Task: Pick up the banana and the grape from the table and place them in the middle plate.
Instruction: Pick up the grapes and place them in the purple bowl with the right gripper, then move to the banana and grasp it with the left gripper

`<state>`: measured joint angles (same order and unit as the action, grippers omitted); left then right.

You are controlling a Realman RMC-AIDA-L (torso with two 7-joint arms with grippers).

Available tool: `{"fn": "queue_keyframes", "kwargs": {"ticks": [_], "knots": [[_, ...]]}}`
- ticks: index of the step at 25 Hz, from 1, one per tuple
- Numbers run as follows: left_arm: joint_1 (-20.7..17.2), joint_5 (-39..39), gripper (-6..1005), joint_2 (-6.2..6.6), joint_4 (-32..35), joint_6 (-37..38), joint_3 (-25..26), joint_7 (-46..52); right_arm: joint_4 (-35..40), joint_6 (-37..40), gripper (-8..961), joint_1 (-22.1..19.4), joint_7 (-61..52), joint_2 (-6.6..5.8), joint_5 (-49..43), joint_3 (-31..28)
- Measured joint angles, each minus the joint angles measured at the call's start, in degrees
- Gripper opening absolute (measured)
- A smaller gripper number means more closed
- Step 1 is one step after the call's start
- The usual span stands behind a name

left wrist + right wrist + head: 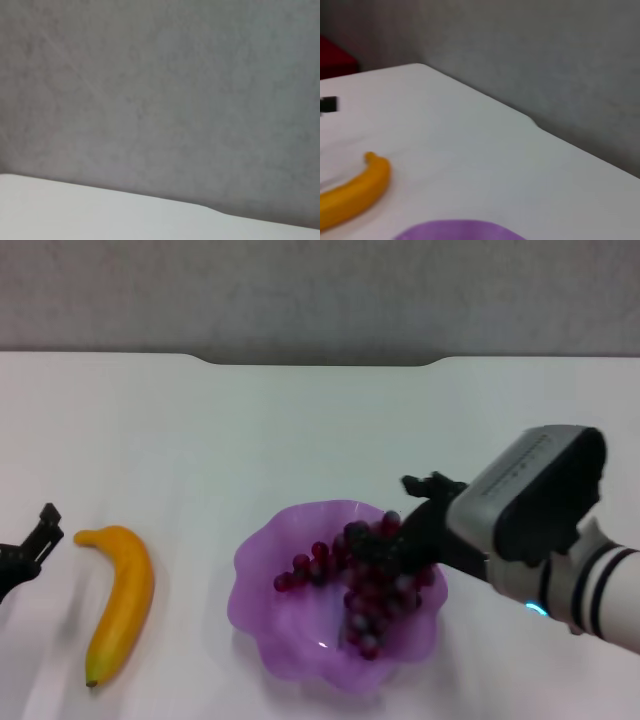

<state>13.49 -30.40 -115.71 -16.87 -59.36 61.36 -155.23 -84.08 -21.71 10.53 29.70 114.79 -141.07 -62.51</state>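
The grape (360, 590) lies in the middle plate (275, 640), a translucent purple dish with a wavy rim, near the front of the table (320, 420). My right gripper (400, 535) is over the plate's right side, well above the bunch and not touching it. The banana (120, 600) lies on the table left of the plate, dark tip toward me. My left gripper (35, 540) is at the far left edge, just left of the banana's upper end and apart from it. The right wrist view shows the banana (355, 192) and the plate's rim (455, 230).
The table's far edge has a shallow notch (320, 362), with a grey wall behind it. The left wrist view shows only that wall and the table edge (100, 210). A small black part of the left gripper (327, 104) shows in the right wrist view.
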Motion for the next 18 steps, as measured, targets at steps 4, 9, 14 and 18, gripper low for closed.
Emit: {"fn": "queue_keyframes", "kwargs": {"ticks": [4, 9, 14, 18], "knots": [[-0.72, 7.24, 915, 3.42, -4.47, 4.18, 0.47, 7.97, 1.88, 0.44, 900, -0.42, 0.0, 0.0, -0.09, -0.71], [-1.94, 15.05, 911, 6.74, -14.22, 14.32, 3.27, 10.42, 3.96, 0.27, 899, -1.54, -0.4, -0.03, 0.22, -3.84], [-7.35, 31.01, 904, 6.34, -32.85, 35.04, 12.32, 10.46, 4.48, -0.6, 899, -3.83, -0.43, 0.0, 0.32, -8.33], [-13.81, 43.25, 897, 1.1, -48.27, 50.32, 19.26, 9.99, 4.89, 0.04, 898, -5.56, 0.3, -0.01, -0.88, -10.53]]}}
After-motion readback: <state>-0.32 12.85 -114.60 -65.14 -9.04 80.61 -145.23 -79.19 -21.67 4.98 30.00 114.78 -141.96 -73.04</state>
